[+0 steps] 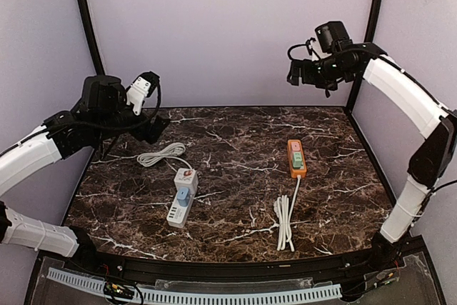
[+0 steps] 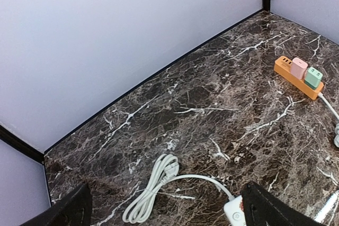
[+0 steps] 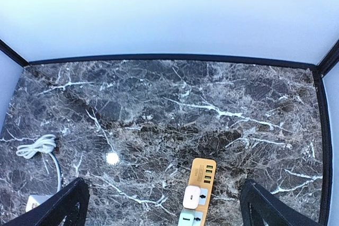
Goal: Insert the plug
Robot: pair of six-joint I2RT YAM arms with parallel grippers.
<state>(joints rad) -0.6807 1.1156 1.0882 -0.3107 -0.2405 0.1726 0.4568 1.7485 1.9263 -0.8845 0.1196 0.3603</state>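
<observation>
A white power strip (image 1: 181, 198) lies on the marble table left of centre, with a blue plug (image 1: 183, 194) standing in it. An orange power strip (image 1: 296, 158) lies right of centre; in the left wrist view it (image 2: 286, 68) carries a pink plug (image 2: 299, 68) and a green plug (image 2: 313, 77). The right wrist view shows the orange strip (image 3: 203, 172) with the pale plug (image 3: 191, 197). My left gripper (image 1: 153, 128) and right gripper (image 1: 303, 73) hang high above the table. Both are open and empty.
The white strip's coiled cord (image 1: 161, 155) lies at the back left and shows in the left wrist view (image 2: 153, 186). The orange strip's bundled cord (image 1: 285, 219) lies toward the front. Lilac walls and black frame posts (image 1: 86, 19) enclose the table.
</observation>
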